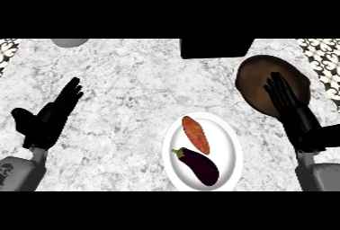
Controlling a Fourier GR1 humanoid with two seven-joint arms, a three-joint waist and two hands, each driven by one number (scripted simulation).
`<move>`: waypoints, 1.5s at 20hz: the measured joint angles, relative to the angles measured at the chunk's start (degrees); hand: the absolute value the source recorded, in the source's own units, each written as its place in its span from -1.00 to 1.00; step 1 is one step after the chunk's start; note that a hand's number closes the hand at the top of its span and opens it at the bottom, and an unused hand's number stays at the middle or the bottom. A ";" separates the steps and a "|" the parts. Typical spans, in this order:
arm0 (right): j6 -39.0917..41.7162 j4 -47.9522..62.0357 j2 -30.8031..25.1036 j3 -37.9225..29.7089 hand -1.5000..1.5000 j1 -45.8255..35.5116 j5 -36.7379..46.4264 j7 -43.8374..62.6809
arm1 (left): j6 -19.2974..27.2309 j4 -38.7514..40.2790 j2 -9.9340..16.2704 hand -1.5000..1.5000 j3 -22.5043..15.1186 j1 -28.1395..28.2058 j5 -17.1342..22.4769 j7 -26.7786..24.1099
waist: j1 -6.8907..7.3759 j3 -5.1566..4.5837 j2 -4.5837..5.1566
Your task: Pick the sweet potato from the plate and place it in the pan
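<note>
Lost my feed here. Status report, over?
Both hands open: left hand resting, right hand over the pan. Sweet potato on plate beside eggplant. Path clear.

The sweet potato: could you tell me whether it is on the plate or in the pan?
On the plate: the sweet potato lies there above the eggplant.

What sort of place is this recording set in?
Most likely a kitchen counter: a marbled grey-white countertop with patterned tiling at the corners, a white plate holding a sweet potato and an eggplant, and a brown pan at the right.
</note>
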 measured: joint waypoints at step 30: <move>24.76 22.74 -13.61 17.78 -1.00 -35.56 32.02 -35.85 | 9.42 -7.16 -6.80 0.00 3.73 -1.02 0.07 6.94 | 4.76 0.38 -0.24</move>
